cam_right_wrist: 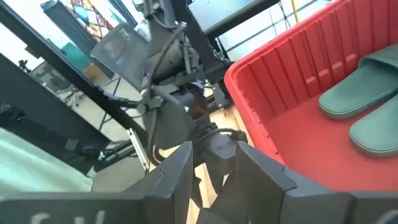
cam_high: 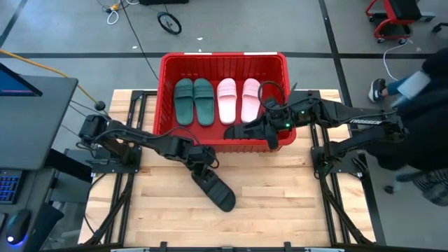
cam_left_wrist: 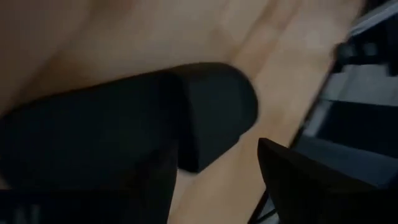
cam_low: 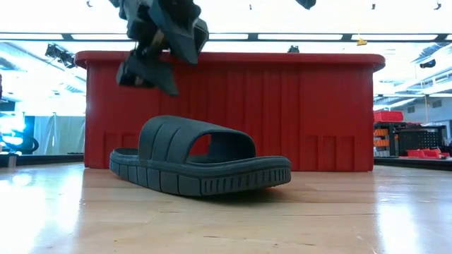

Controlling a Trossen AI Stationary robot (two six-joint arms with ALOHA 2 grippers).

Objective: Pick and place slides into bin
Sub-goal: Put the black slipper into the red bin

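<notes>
Tabletop: only high and right wrist views show bin (cam_high: 166, 84) contents

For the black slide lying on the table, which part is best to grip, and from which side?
Probably the wide arched strap of the black slide, from above: it stands upright on its sole, and the strap rises well clear of the footbed, leaving room for one finger of the left end effector underneath.

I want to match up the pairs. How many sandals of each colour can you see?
Dark green slides: 2, in the bin
Pale pink slides: 2, in the bin
Black slides: 2, one on the table, one held by the right gripper over the bin's rim
Total: 6
</notes>
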